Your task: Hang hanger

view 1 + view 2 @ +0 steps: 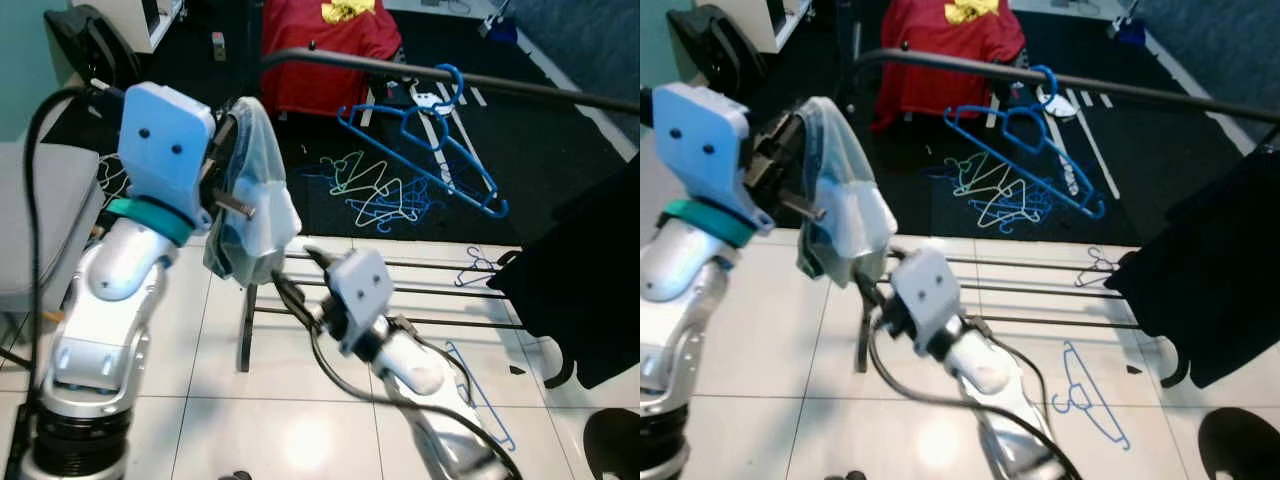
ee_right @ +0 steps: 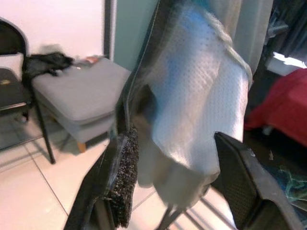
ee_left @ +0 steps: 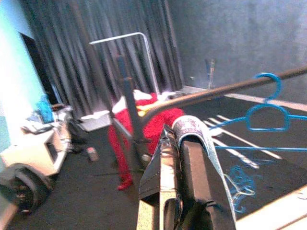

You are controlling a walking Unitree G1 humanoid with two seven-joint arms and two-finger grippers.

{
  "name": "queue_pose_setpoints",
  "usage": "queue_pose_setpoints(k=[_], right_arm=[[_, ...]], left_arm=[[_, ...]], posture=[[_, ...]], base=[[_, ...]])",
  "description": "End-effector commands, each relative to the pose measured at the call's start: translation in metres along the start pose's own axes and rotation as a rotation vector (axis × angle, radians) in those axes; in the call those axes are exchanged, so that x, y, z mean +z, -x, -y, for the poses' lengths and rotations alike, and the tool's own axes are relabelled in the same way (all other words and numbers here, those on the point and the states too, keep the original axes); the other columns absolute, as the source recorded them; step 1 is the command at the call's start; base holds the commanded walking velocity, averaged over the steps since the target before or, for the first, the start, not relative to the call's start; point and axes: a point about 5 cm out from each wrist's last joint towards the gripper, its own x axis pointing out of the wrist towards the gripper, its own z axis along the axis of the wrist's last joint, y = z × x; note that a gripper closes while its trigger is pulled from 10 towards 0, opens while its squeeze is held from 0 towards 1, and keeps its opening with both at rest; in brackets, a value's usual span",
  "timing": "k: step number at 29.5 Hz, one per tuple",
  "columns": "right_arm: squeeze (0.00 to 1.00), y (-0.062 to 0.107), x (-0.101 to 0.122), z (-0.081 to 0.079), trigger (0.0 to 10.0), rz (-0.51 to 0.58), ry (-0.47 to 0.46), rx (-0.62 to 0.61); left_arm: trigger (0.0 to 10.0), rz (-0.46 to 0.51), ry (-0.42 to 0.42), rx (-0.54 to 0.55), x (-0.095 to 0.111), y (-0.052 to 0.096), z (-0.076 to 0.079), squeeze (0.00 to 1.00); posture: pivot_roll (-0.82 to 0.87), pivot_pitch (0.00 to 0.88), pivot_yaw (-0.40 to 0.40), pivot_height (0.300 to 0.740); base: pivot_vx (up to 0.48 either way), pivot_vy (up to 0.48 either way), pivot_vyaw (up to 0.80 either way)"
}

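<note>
My left gripper (image 1: 228, 170) is raised at the left and shut on a pale blue-white garment (image 1: 255, 210) that hangs down from it. In the left wrist view the fabric (image 3: 201, 139) lies over one black finger. My right gripper (image 1: 298, 275) reaches up from below with its fingers open, one on each side of the garment's lower edge (image 2: 192, 120). A black rail (image 1: 520, 88) runs across behind, with a blue hanger (image 1: 430, 140) hooked on it.
A black garment (image 1: 590, 280) hangs at the right. Several loose hangers (image 1: 375, 195) lie on the dark floor, and two blue hangers (image 1: 480, 395) on the white tiles. The rack's base bars (image 1: 430, 295) cross the floor. A grey chair (image 1: 40, 220) stands left, a red cloth (image 1: 320, 50) behind.
</note>
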Motion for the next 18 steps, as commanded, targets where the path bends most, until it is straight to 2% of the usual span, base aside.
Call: queue_pose_setpoints(k=[1,2,3,6,13,14,15,16,17,18], right_arm=[[1.0,-0.011,-0.005,-0.003,10.0,0.006,0.001,-0.018],[1.0,-0.018,-0.004,-0.004,10.0,0.022,-0.014,-0.022],[1.0,-0.018,-0.004,-0.004,10.0,0.022,-0.014,-0.022],[1.0,-0.029,0.004,-0.014,10.0,0.057,-0.058,0.052],[1.0,-0.031,0.005,-0.028,10.0,0.05,-0.105,0.142],[0.0,-0.034,-0.003,-0.027,10.0,-0.001,-0.062,0.116],[0.0,-0.034,-0.003,-0.027,10.0,-0.001,-0.062,0.116],[0.0,-0.038,-0.01,-0.023,10.0,-0.046,-0.001,0.066],[0.0,-0.043,-0.02,-0.013,9.9,-0.106,0.11,-0.032],[0.0,-0.043,-0.02,-0.013,9.9,-0.106,0.11,-0.032]], left_arm=[[10.0,0.017,0.029,-0.014,0.005,0.002,0.005,0.0],[10.0,0.017,0.032,-0.018,0.005,0.002,0.007,0.0],[10.0,0.017,0.032,-0.018,0.005,0.002,0.007,0.0],[10.0,0.016,0.025,-0.021,0.002,0.003,0.01,0.0],[10.0,0.016,0.05,-0.036,0.003,0.002,0.015,0.0],[10.0,0.015,0.067,-0.046,0.005,0.002,0.018,0.0],[10.0,0.015,0.067,-0.046,0.005,0.002,0.018,0.0],[10.0,0.016,0.079,-0.055,0.006,0.002,0.02,0.0],[10.0,0.014,0.09,-0.06,0.008,0.002,0.021,0.0],[10.0,0.014,0.09,-0.06,0.008,0.002,0.021,0.0]], posture=[[-0.03,0.068,-0.001,0.74],[-0.02,0.069,-0.005,0.74],[-0.02,0.069,-0.005,0.74],[-0.02,0.072,-0.017,0.74],[-0.02,0.078,-0.013,0.74],[-0.02,0.079,-0.01,0.74],[-0.02,0.079,-0.01,0.74],[-0.02,0.082,-0.006,0.74],[-0.02,0.083,-0.004,0.74],[-0.02,0.083,-0.004,0.74]], base=[[0.0,0.0,0.0],[0.0,0.0,0.0],[0.0,0.0,0.0],[0.0,0.0,0.0],[0.0,0.0,0.0],[0.0,0.0,0.0],[0.0,0.0,0.0],[0.0,0.0,0.0],[0.0,0.0,0.0],[0.0,0.0,0.0]])
